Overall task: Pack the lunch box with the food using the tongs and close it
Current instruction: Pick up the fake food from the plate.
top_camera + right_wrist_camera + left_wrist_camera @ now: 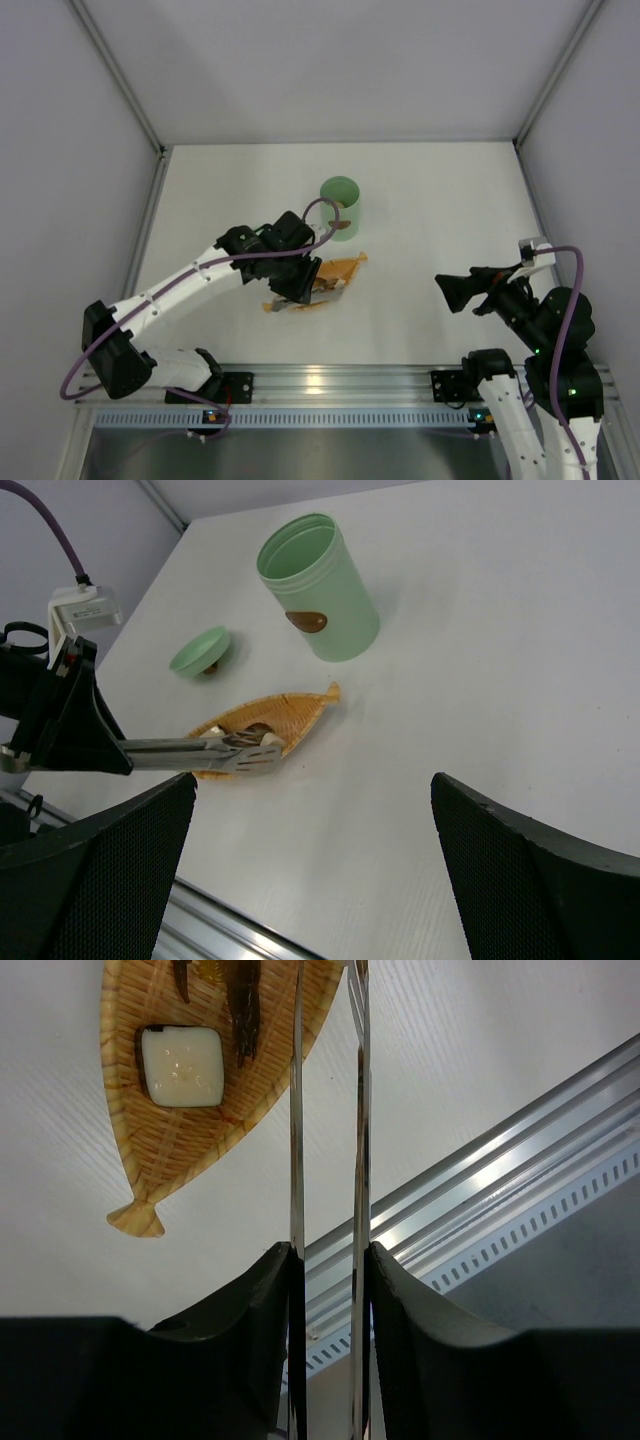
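The mint-green lunch box (340, 207) (318, 590) stands upright and open, and its round lid (200, 652) lies on the table beside it. My left gripper (298, 284) (328, 1250) is shut on the silver tongs (297, 1110) (200, 752), one finger pressing each arm. The tongs' tips hang over the near side of the orange leaf-shaped tray (335, 275) (190, 1150) (285, 708), close to a pale piece of food (268, 739). I cannot tell whether that piece is pinched. A white square piece (181, 1065) and dark strips (243, 1010) lie in the tray. My right gripper (455, 290) (315, 880) is open and holds nothing, off to the right.
An aluminium rail (330, 380) (500, 1180) runs along the table's near edge just below the tray. White walls close in the table at the back and on both sides.
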Controlling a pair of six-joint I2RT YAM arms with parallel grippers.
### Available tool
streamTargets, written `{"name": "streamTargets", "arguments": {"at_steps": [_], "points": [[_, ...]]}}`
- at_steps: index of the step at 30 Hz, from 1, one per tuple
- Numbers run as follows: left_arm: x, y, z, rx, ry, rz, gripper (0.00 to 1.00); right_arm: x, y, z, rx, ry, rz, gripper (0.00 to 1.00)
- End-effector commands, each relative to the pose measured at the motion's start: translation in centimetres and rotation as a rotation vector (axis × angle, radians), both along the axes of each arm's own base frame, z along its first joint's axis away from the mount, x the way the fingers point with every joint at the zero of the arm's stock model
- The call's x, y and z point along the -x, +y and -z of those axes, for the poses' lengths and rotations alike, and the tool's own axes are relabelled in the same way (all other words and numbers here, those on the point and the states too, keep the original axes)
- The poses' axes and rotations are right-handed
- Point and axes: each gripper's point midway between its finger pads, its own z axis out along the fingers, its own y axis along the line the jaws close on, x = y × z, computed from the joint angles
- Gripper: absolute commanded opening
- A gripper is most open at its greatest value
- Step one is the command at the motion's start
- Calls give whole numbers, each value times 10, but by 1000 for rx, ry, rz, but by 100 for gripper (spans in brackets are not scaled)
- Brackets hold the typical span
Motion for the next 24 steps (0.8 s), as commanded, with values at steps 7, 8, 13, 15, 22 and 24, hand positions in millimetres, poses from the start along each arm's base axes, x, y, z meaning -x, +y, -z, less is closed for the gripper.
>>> {"name": "streamTargets", "arguments": {"at_steps": [7,8,13,15,22,24], "points": [[-13,-10,-21,51,-72,-3,40,3,-1,3,14,-1,0,99],[-13,-10,-21,49,-72,-4,40,3,-1,3,14,-1,1,100],[-16,-8,-22,39,-89,-19,39,3,-1,3,15,1,0,99],[-17,-7,-24,40,-95,-25,38,4,-1,3,14,-2,1,100],[-20,-6,-31,47,-123,-37,34,3,-1,3,14,-1,1,99],[-20,-5,-32,47,-126,-37,34,3,-1,3,13,0,0,100]]}}
